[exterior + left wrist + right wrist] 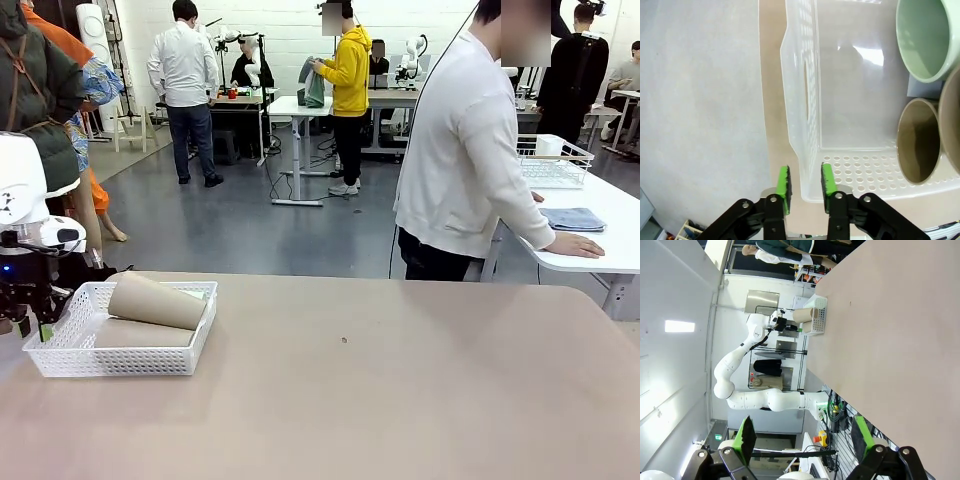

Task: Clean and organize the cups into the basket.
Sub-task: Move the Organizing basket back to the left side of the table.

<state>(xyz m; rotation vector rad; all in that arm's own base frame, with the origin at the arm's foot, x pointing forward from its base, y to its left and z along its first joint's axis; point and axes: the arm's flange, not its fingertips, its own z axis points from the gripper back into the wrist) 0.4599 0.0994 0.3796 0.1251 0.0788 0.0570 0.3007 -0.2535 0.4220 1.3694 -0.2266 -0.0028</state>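
Final step, by the look of it — letting go of the basket (805, 90) at the table's left end. Left gripper (805, 181) slackened astride the basket's corner wall, pads (783, 181) just off the plastic; next, a clean lift away. Inside: tan-brown cups (155, 300) and a mint cup (925, 37), lying flat. Right gripper (802, 440) spread wide, empty.

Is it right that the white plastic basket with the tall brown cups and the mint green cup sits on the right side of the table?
No. The white plastic basket holding the tall brown cups and the mint green cup sits at the table's left side, as the front view shows.
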